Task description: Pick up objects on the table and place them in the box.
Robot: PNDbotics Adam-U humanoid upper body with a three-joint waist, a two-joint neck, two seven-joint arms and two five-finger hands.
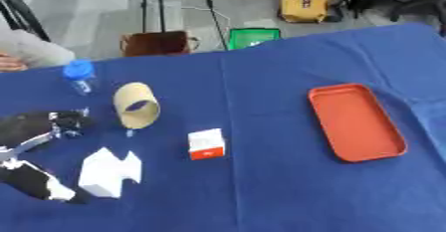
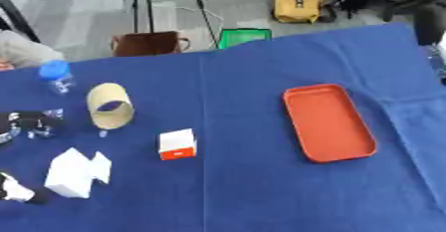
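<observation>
The desk (image 1: 261, 191) wears a blue cloth. The orange box (image 1: 356, 122), shallow and empty, lies near its right edge. At the left edge the left hand (image 1: 35, 126) is spread wide beside the white folded carton (image 1: 109, 172), holding nothing. The carton looks light and thin, easy to crush, so better take it by its two flat sides. Toward the far left corner lie the cardboard tube (image 1: 136, 104) and the blue-capped bottle, the small white-and-red packet (image 1: 206, 144) near the middle

You get even, bright indoor light, no hard shadows; only faint soft ones beside the orange tray (image 1: 356, 122) and cardboard tube (image 1: 136, 105). No glare on the blue tablecloth (image 1: 261, 186). Both views run soft overall, edges smeared, small details unreadable.
</observation>
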